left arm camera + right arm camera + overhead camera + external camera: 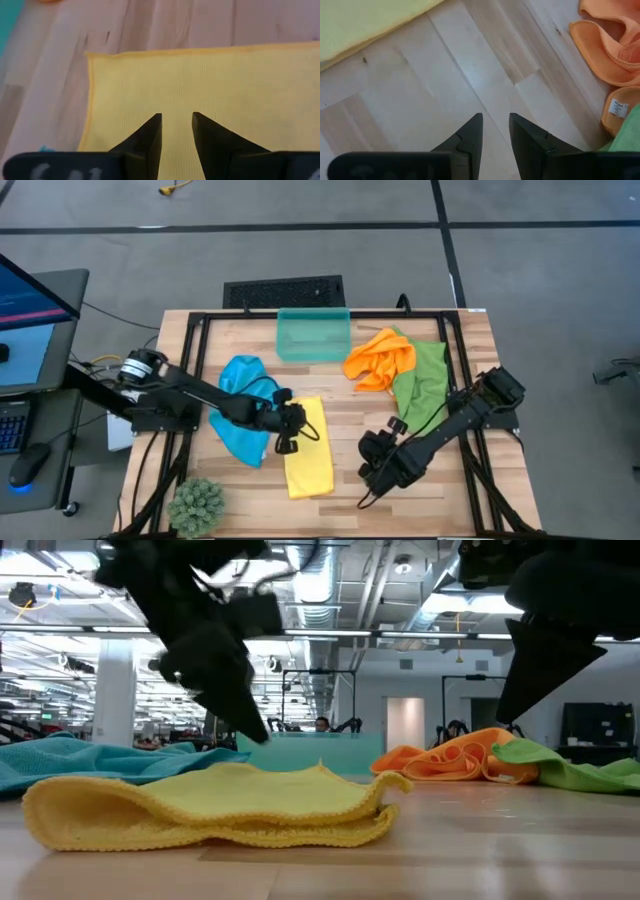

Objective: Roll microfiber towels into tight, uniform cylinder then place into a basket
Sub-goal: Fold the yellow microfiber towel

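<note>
Yellow towel (pixel 308 448) folded flat, unrolled

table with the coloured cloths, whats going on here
Two robot arms are working on towels on a wooden table. The left gripper hovers open over the folded yellow towel, holding nothing; the right gripper hangs open above bare wood. The blue towel, orange towel and green towel lie crumpled and unrolled. The teal basket is empty.

You're in a big open robotics lab: exposed ceiling ducts (pixel 330 585), more arm rigs behind, a glowing blue computer monitor (pixel 30 295) beside the slatted pale wooden counter (pixel 470 360).
</note>
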Controlling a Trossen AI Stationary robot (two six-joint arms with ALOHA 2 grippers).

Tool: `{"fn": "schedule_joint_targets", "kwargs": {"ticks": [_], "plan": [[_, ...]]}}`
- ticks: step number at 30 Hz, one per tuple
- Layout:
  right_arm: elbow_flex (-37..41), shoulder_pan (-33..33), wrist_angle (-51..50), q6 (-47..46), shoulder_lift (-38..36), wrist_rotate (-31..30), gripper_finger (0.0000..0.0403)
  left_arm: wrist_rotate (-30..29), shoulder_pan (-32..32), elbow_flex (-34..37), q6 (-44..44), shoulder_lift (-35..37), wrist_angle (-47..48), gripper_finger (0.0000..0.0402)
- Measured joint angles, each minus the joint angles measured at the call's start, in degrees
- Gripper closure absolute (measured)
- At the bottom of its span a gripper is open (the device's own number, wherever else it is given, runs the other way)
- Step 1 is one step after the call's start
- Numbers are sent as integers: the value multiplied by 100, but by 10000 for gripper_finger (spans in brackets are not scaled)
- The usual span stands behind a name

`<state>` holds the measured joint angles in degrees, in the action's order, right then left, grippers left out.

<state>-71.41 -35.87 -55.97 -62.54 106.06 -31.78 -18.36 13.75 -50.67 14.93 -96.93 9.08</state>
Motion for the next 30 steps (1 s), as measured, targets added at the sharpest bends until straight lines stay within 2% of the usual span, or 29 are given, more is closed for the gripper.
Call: {"fn": "schedule_joint_targets", "kwargs": {"ticks": [10,13,17,25,30], "plan": [[81,1,74,4,0,-77,285,135,-83,-13,284,-674,-437,301],[82,1,107,19,6,-149,285,224,-111,-64,298,-886,-832,301],[82,1,123,163,9,-153,285,258,-138,-336,198,-1244,-1151,301],[82,134,97,715,9,-473,285,304,-145,-1015,-172,-1694,-1097,301],[82,236,86,984,11,-477,285,224,-8,-1516,-486,-1707,-397,301]]}}
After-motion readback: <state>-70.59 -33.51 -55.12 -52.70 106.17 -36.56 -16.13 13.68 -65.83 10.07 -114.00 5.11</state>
